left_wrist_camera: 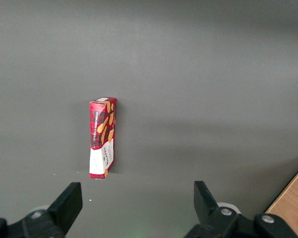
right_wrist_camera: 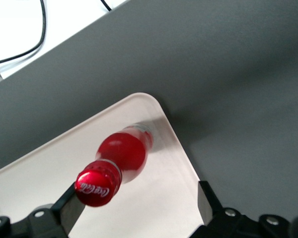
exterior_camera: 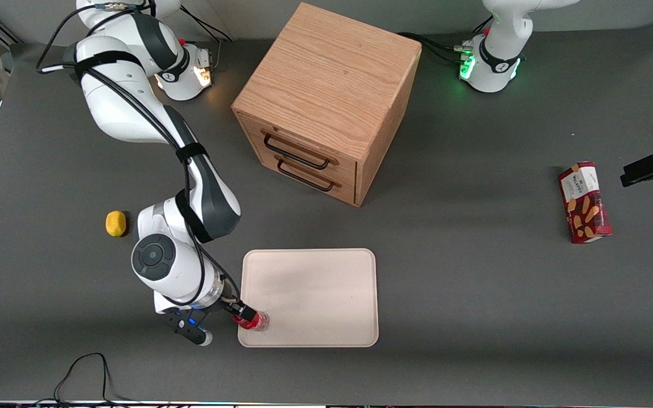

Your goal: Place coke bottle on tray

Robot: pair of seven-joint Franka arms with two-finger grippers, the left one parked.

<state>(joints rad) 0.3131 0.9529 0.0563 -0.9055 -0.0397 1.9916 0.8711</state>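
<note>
The coke bottle (exterior_camera: 254,321) stands on the tray (exterior_camera: 315,294), in the corner nearest the front camera at the working arm's end. In the right wrist view the coke bottle (right_wrist_camera: 116,161) shows from above, its red cap with white script close to one finger (right_wrist_camera: 69,201). The other finger (right_wrist_camera: 204,198) hangs well apart from it, over the tray's (right_wrist_camera: 49,168) side rim. My gripper (right_wrist_camera: 138,198) is open, and the bottle sits between its fingers, nearer one of them. In the front view the gripper (exterior_camera: 245,315) hovers high over that same tray corner.
A wooden drawer cabinet (exterior_camera: 326,102) stands farther from the front camera than the tray. A yellow lemon-like object (exterior_camera: 115,223) lies beside the working arm. A red snack box (exterior_camera: 584,202) lies toward the parked arm's end, and the left wrist view shows the snack box (left_wrist_camera: 103,137) too. A cable (exterior_camera: 80,371) loops near the table's front edge.
</note>
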